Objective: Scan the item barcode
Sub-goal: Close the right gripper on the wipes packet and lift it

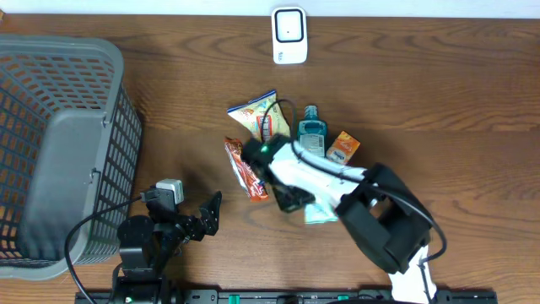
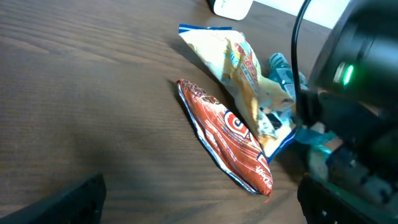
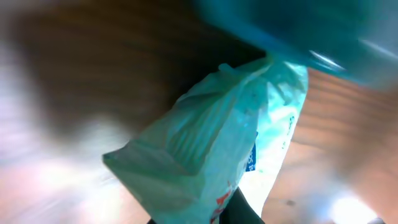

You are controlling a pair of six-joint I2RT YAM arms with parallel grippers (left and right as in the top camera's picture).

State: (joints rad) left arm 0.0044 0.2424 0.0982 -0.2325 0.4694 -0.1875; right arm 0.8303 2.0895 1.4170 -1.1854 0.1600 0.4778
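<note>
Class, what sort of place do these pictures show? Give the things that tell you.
Probably a mock shop checkout on a wooden table: a white barcode scanner, a grey plastic basket and packaged goods such as a red snack packet.

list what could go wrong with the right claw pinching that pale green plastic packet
1. The right claw pinches the floppy pale green plastic packet by one end only, so it may slip or fold when lifted.
2. The teal plastic bottle and red foil snack packet lie close by, so moving toward the white scanner could drag them.
</note>
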